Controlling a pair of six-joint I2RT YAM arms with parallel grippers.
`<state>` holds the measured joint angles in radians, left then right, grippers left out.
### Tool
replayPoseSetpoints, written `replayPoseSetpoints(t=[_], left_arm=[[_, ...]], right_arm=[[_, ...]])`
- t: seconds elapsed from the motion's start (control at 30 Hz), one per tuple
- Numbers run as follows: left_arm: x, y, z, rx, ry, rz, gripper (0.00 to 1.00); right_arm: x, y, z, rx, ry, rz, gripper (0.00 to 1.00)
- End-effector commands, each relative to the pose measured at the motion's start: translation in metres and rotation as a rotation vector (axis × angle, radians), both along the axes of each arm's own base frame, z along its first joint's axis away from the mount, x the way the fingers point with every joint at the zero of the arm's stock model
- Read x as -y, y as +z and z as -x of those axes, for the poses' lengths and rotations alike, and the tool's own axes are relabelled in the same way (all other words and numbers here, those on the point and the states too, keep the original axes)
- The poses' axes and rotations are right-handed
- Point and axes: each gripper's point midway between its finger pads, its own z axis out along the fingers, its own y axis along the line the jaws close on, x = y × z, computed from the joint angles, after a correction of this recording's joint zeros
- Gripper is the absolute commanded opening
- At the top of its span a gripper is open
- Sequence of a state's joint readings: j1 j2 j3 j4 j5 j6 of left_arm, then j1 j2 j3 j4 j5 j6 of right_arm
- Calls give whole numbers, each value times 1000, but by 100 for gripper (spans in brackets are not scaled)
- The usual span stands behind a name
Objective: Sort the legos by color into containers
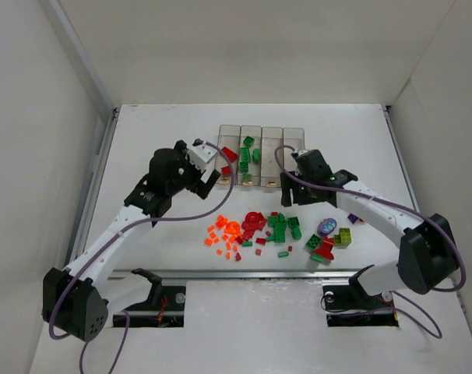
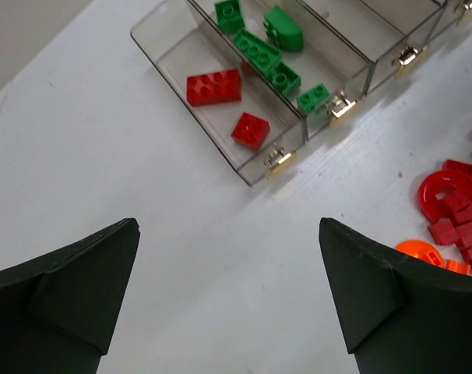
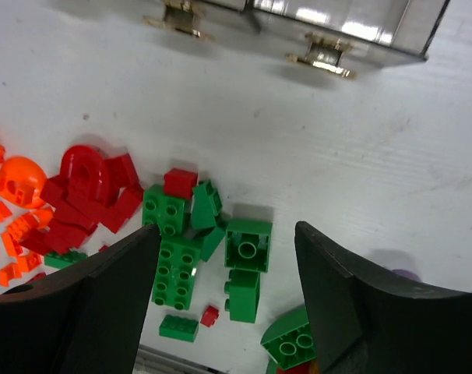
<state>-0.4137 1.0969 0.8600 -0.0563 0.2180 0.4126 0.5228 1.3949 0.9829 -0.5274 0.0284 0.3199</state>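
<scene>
Legos (image 1: 275, 227) lie loose on the white table (image 1: 158, 140) in a scatter between my bases and the bins. The orange bits (image 1: 223, 234) are on the left and the red pieces (image 1: 252, 224) lie next to them. The loose green bricks (image 1: 283, 226) are in the middle, with a purple piece (image 1: 326, 227) and a lime-yellow brick (image 1: 343, 236) to the right.

Beyond them stand the containers (image 1: 272, 156), four clear bins joined in a row. The leftmost bin (image 2: 170, 54) holds two red bricks (image 2: 213, 86), apart from each other. The bin to its right holds the sorted green bricks (image 2: 257, 51), several of them along its length.

My left claw (image 2: 228, 300) is spread wide with nothing between its fingers. It hangs over bare table just on the near side of the leftmost bin, close to that bin's brass latch (image 2: 280, 160).

My right claw (image 3: 228, 300) has its jaws apart too, and it grips nothing. It hovers over the loose green bricks, which show between its two fingers. The near ends of two bins lie at the far edge of what its camera sees.
</scene>
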Motion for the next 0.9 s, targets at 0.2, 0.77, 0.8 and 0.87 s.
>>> replayPoseSetpoints(t=[0.2, 0.77, 0.8, 0.87], left_arm=[[-10, 23, 23, 106, 63, 115, 100], [-6, 30, 43, 136, 14, 182, 100], [-6, 30, 43, 136, 14, 182, 100], [-7, 29, 45, 136, 14, 182, 100]], right_arm=[[-11, -42, 25, -140, -35, 47, 72], [5, -74, 44, -213, -117, 86, 53], [4, -73, 42, -205, -117, 80, 52], [6, -73, 41, -206, -126, 79, 50]])
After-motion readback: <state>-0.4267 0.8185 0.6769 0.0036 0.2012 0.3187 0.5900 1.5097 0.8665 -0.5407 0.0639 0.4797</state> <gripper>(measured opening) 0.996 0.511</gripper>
